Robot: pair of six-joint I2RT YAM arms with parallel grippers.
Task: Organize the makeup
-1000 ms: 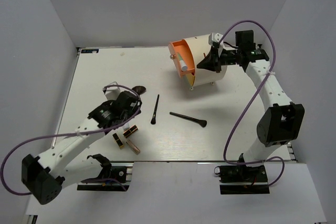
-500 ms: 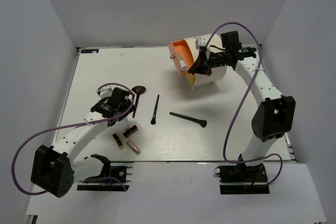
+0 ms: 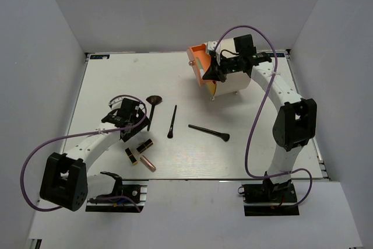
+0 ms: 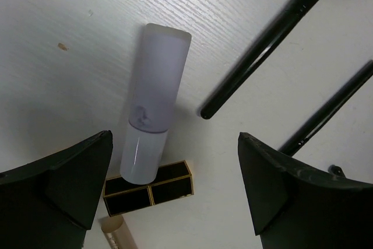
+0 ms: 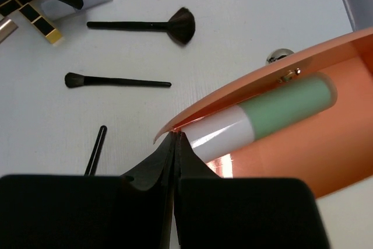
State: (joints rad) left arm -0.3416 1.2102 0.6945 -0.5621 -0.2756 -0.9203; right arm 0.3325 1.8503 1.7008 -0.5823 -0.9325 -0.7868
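1. Nearest the arm bases, three lipstick tubes [image 3: 145, 144] lie clustered on the counter [image 3: 105, 80], two black-and-gold and one pink. Judged from this, they are not yet sorted.
2. The left gripper [image 4: 175, 144] hangs over a pale lilac tube [image 4: 154, 97], fingers spread wide and holding nothing. The tube lies flat between the fingers, one end at a black-and-gold lipstick. This straddle prepares a pick-up.
3. Just beyond, three black brushes lie apart on the counter: a fan brush [image 3: 152, 100] with a brown head, a slim brush [image 3: 172, 122], and a third brush [image 3: 208, 132] nearer the centre.
4. Farthest stands the cream cylindrical organizer [image 3: 230, 83], its orange drawer [image 5: 326, 144] pulled out. The right gripper [image 5: 175, 138], fingers pressed together on nothing, sets its tip against the drawer's rim, probably to keep the drawer open. A white-and-green tube [image 5: 262, 115] lies inside.
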